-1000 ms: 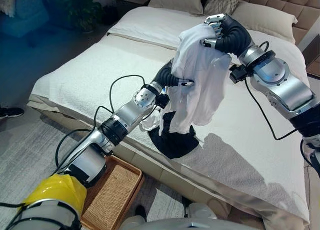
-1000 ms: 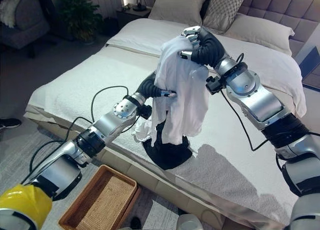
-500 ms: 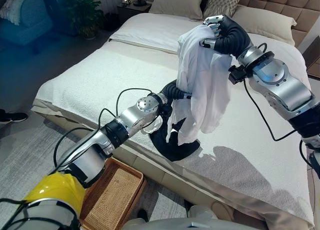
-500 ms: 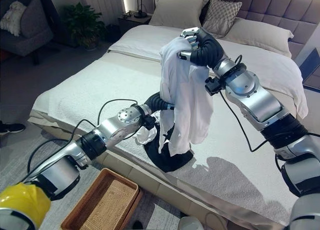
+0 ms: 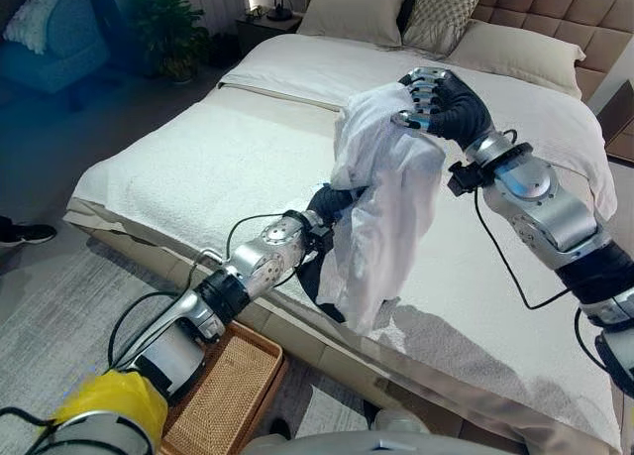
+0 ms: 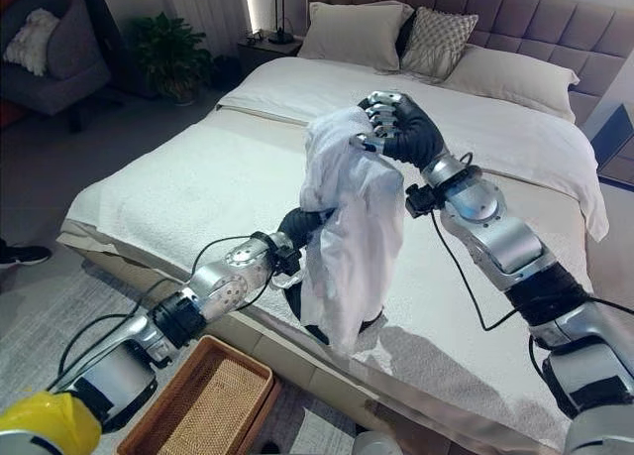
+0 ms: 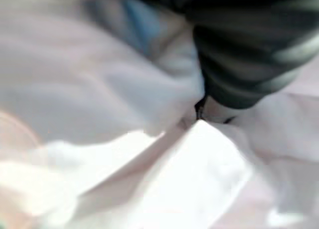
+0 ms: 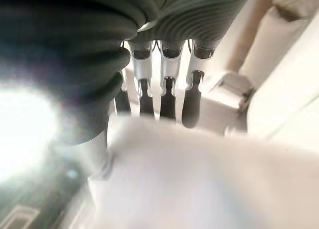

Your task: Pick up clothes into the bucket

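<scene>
The right hand [image 5: 436,100], fingers curled on the white cotton garment [image 5: 381,202], still holds it up over the bed. Left hand [image 5: 332,199]: buried, state unclear.

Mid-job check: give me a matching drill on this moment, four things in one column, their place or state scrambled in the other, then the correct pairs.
Things:
1. white garment
2. right hand
3. wicker basket
4. dark garment

Places or states:
A. on the floor beside the bed, near the left arm
B. lying at the bed's near edge, mostly hidden by hanging cloth
C. held up over the bed, draping down
D. fingers curled round the top of the white cloth

Pairs: 1-C, 2-D, 3-A, 4-B
</scene>
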`<state>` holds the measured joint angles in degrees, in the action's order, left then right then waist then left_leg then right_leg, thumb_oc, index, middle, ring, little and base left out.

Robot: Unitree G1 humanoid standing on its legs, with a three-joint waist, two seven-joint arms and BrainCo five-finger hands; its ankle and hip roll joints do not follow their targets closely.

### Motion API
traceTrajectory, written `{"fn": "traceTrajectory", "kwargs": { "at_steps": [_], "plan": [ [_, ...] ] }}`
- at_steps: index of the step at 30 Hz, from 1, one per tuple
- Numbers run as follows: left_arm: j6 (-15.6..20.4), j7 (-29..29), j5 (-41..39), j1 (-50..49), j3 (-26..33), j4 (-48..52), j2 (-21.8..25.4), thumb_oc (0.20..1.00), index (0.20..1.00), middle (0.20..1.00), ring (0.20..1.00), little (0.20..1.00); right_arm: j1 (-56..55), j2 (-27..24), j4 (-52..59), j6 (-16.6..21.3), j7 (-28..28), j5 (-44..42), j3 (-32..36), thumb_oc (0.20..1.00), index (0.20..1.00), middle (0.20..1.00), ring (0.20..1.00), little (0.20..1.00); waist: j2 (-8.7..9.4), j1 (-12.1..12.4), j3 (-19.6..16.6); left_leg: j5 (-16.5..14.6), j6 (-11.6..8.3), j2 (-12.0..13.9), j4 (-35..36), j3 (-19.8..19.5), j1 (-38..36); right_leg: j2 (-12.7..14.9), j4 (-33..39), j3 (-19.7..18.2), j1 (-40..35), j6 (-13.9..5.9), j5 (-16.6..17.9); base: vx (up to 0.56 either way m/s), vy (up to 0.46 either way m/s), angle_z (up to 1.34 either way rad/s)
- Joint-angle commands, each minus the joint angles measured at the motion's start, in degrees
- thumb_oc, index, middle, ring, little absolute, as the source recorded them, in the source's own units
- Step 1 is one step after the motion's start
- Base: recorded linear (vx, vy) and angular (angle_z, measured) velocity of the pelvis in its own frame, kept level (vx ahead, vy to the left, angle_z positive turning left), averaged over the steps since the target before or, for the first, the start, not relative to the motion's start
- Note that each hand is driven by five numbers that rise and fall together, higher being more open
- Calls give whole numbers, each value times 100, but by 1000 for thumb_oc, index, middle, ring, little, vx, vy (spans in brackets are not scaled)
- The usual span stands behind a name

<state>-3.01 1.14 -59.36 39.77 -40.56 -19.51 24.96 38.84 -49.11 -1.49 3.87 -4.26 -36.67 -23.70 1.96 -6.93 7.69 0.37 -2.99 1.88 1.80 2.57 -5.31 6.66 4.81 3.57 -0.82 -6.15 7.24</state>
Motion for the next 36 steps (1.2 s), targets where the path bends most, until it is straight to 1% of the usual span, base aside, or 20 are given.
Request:
{"fn": "traceTrajectory", "kwargs": {
  "at_steps": [1,5,8,10,14,15,16,20,22,23,24,25,27,28,29,30,32,33,35,36],
  "plan": [
    [618,115,-71,281,444,315,353,200,200,200,200,200,24,17,124,399,-257,-17,620,1000,1000,1000,1000,1000,162,120,-265,-158,-50,-102,-241,-248,325,31,-741,100,-69,-229,-819,0,0,0],
    [793,287,315,-29,997,746,868,200,200,200,200,200,-572,133,108,411,-370,55,1245,1000,1000,1000,1000,1000,133,172,-252,-168,-47,-104,-249,-250,343,34,-735,123,-71,-224,-829,0,0,0],
    [880,295,821,-261,1420,1046,1298,200,200,200,200,200,-1102,295,-56,411,-365,37,1710,1000,1000,1000,1000,1000,108,207,-238,-165,-43,-109,-249,-268,359,28,-723,144,-73,-216,-833,0,0,0],
    [994,334,935,-508,1793,1301,1404,200,200,200,200,200,-1559,590,-245,425,-380,-57,2025,1000,1000,1000,1000,1000,93,225,-221,-162,-40,-111,-248,-285,379,28,-713,162,-62,-207,-837,0,0,0],
    [1173,398,1011,-930,2447,1717,1387,200,200,200,200,200,-2332,1276,-641,429,-400,-67,2423,1000,1000,1000,1000,1000,60,247,-154,-163,-31,-121,-256,-305,434,24,-712,178,-23,-196,-851,-6,0,6],
    [1170,400,1013,-944,2448,1728,1390,200,200,200,200,200,-2343,1281,-633,427,-400,-64,2424,1000,1000,1000,1000,1000,63,245,-161,-164,-32,-121,-258,-306,435,24,-714,179,-22,-196,-853,-5,2,12],
    [1264,470,1121,-1142,2830,2031,1455,200,200,200,200,200,-2748,1573,-941,354,-443,239,2560,1000,1000,1000,1000,1000,41,254,-119,-171,-26,-132,-272,-325,468,25,-726,188,7,-186,-864,-6,1,10],
    [1417,597,1409,-1354,3279,2414,1539,200,200,200,200,200,-3238,1913,-1600,218,-449,619,2657,1000,1000,1000,1000,1000,35,287,-24,-164,-25,-154,-321,-367,570,26,-755,211,69,-171,-864,-19,-10,10],
    [1486,662,1544,-1518,3492,2692,1636,200,200,200,200,200,-3400,2020,-2206,128,-524,907,2650,1000,1000,1000,1000,1000,36,311,47,-163,-28,-166,-410,-418,696,28,-812,222,164,-161,-866,-54,-16,4],
    [1533,681,1639,-1706,3667,2851,1665,200,200,200,200,200,-3556,2130,-2584,16,-529,1228,2592,1000,1000,1000,1000,1000,29,349,135,-157,-30,-178,-476,-452,788,28,-868,228,241,-153,-866,-53,-11,9],
    [1529,684,1642,-1727,3682,2865,1666,200,200,200,200,200,-3549,2131,-2594,23,-529,1231,2579,1000,1000,1000,1000,1000,30,336,123,-162,-30,-179,-487,-455,803,29,-876,230,253,-153,-871,-60,-10,16],
    [1543,693,1733,-1949,3804,2991,1642,200,200,200,200,200,-3678,2267,-3026,-69,-546,1462,2530,1000,1000,1000,1000,1000,22,366,218,-160,-24,-202,-560,-496,892,34,-951,240,332,-144,-881,-29,-6,12],
    [1541,713,1829,-2079,3866,3036,1627,200,200,200,200,200,-3705,2328,-3293,-113,-533,1598,2474,1000,1000,1000,1000,1000,16,372,268,-160,-19,-211,-597,-523,956,35,-999,242,395,-139,-889,-58,-3,10],
    [1532,767,1990,-2232,3933,3077,1580,200,200,200,200,200,-3721,2491,-3693,-159,-563,1691,2393,1000,1000,1000,1000,1000,2,381,398,-155,-9,-228,-684,-568,1099,34,-1114,243,541,-129,-911,-74,0,10],
    [1530,769,1994,-2238,3939,3083,1581,200,200,200,200,200,-3711,2491,-3706,-152,-562,1690,2386,1000,1000,1000,1000,1000,3,374,391,-159,-9,-229,-694,-569,1114,36,-1124,244,555,-128,-916,-124,6,9],
    [1520,868,2229,-2468,3997,3062,1473,200,200,200,200,200,-3712,2649,-4186,-228,-570,1965,2207,1000,1000,1000,1000,1000,-17,401,548,-149,-3,-237,-793,-587,1253,46,-1235,239,698,-120,-933,-90,11,6],
    [1494,882,2305,-2548,3990,3062,1414,200,200,200,200,200,-3662,2680,-4376,-241,-573,2019,2148,1000,1000,1000,1000,1000,-26,401,610,-158,2,-244,-870,-611,1355,55,-1321,241,810,-113,-951,-80,13,6],
    [1484,942,2432,-2664,4004,2966,1317,200,200,200,200,200,-3578,2731,-4669,-286,-594,2144,2052,1000,1000,1000,1000,1000,-40,416,747,-163,16,-253,-994,-631,1503,64,-1464,232,970,-91,-970,-45,10,5],
    [1487,1012,2523,-2717,4025,2918,1237,200,200,200,200,200,-3556,2773,-4841,-294,-602,2218,1974,1000,1000,1000,1000,1000,-43,419,806,-184,26,-262,-1099,-647,1611,76,-1558,229,1061,-74,-995,-69,17,4],
    [1493,1216,2821,-2829,4012,2757,929,200,200,200,200,200,-3504,2853,-5125,-307,-686,2338,1898,1000,1000,1000,1000,1000,-26,428,1007,-229,59,-284,-1315,-669,1818,99,-1771,197,1264,-51,-1040,-81,17,2]
  ]
}}
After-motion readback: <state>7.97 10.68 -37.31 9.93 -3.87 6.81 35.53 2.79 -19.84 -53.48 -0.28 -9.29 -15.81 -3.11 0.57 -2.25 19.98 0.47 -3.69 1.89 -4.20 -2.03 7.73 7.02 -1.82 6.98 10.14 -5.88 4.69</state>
